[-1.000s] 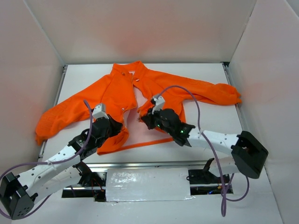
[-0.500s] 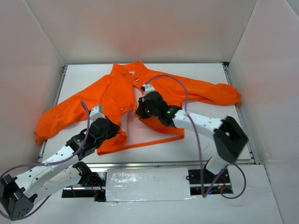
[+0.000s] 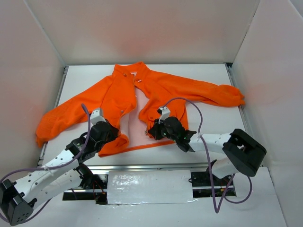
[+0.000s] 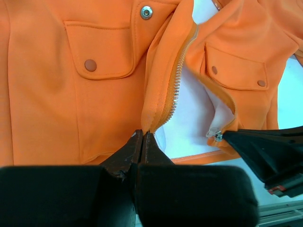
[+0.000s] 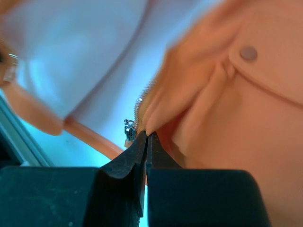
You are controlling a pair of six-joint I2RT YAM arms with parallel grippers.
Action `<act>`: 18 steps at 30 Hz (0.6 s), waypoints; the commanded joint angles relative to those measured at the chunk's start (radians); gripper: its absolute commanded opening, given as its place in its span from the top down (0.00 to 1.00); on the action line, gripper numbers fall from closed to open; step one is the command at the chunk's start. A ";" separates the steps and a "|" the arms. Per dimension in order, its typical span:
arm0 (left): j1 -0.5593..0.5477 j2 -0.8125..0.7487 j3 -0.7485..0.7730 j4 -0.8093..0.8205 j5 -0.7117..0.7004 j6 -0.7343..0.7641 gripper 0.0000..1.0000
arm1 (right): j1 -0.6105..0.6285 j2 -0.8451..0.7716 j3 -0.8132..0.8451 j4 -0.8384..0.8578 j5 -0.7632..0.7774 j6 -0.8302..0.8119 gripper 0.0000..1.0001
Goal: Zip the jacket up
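Observation:
The bright orange jacket (image 3: 161, 90) lies spread on the white table (image 3: 215, 120), front open, pale pinkish lining (image 3: 135, 120) showing between the panels. My left gripper (image 3: 115, 135) is shut on the bottom of one front edge, just below its zipper teeth (image 4: 177, 80); the pinch shows in the left wrist view (image 4: 143, 135). My right gripper (image 3: 151, 128) is shut on the other panel's lower edge (image 5: 146, 134), right beside the metal zipper slider (image 5: 129, 128). The slider (image 4: 218, 136) also shows at that gripper's tip. The two halves stand apart, unjoined.
White walls box in the table on three sides. A metal rail (image 3: 142, 165) and a shiny covered plate (image 3: 149, 187) run along the near edge between the arm bases. The jacket's sleeves (image 3: 222, 94) stretch out to both sides.
My right gripper came down toward the table with the panel edge, exposing more lining. The left gripper has held its place.

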 commanded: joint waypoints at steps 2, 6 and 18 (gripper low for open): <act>0.003 -0.004 0.017 0.032 -0.011 0.036 1.00 | 0.002 -0.009 0.073 0.028 0.052 0.012 1.00; 0.005 -0.004 0.034 0.017 -0.003 0.033 1.00 | 0.004 0.036 0.244 -0.200 0.186 0.012 1.00; 0.005 0.003 0.095 -0.052 -0.029 0.052 1.00 | -0.004 -0.097 0.260 0.211 0.112 -0.164 1.00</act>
